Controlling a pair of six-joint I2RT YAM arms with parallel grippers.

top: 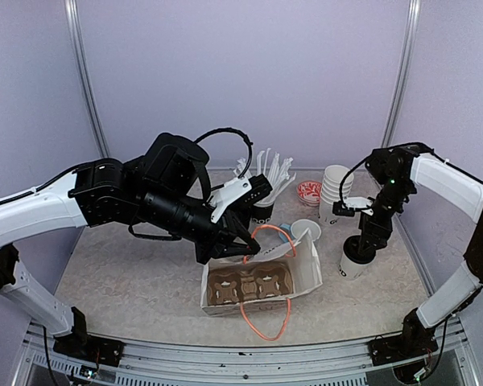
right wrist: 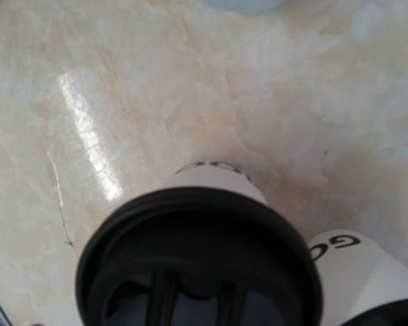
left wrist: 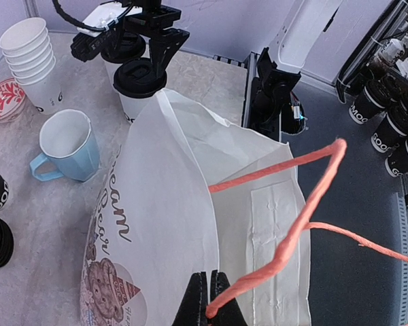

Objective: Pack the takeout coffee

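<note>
Paper bag (top: 306, 269) near centre, orange handle (left wrist: 292, 224) clenched in left claw (left wrist: 209, 309). Takeout cups (top: 352, 265) stand right of it on table (top: 129, 273), right claw (top: 362, 245) over one (grip: cannot tell). Likely light, crushable; hold wall below lid (right wrist: 197, 258).

Pale lilac walls (top: 241, 72) with grey metal uprights (top: 86, 80) behind a glossy beige marbled tabletop (top: 129, 273).

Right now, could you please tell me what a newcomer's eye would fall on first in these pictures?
First, the white paper bag standing upright at the middle of the table, with the left gripper pinching its orange cord handle. Next, toward the right edge, the right gripper hangs directly over a black-lidded takeout cup, with a second lidded cup close beside it.
</note>
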